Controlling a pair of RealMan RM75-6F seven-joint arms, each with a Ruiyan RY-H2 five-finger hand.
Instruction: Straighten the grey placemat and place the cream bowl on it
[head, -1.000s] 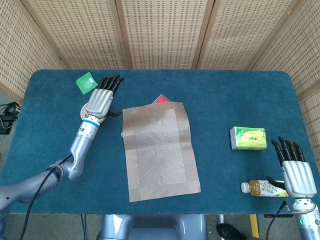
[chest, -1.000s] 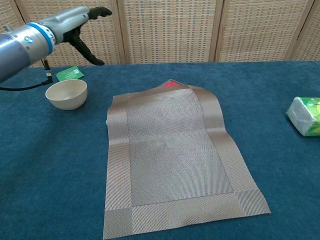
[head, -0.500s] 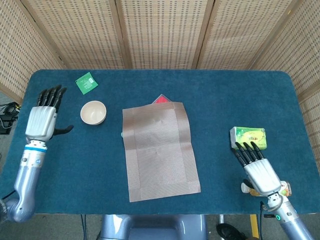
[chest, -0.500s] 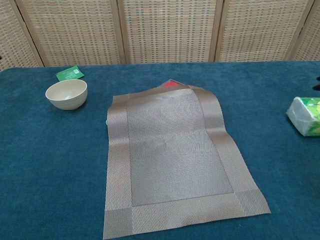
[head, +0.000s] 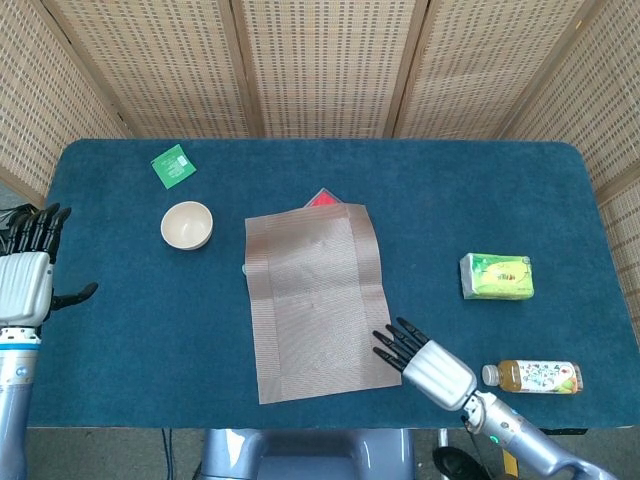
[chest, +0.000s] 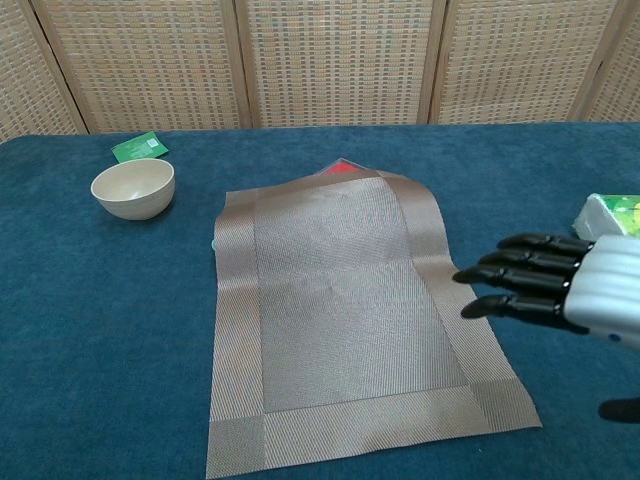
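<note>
1. The right hand (head: 425, 361) hovers at the near right corner of the grey woven placemat (head: 317, 300), fingers straight and apart, holding nothing; the chest view shows its dark fingertips (chest: 500, 281) over the mat's right border.
2. A clear bottle of amber drink (head: 531, 376) lies on its side just right of that hand.
3. The placemat lies skewed on the blue-covered counter (head: 480, 200), its far edge overlapping a red packet (head: 321, 198).
4. The left hand (head: 27, 280) hangs at the counter's left edge, fingers spread, empty.
5. A green-and-yellow tissue pack (head: 495, 276) sits well right of the mat.
6. The round cream bowl (head: 187, 224) stands upright left of the mat, apart from it.
7. A small green sachet (head: 172, 165) lies beyond the bowl.
</note>
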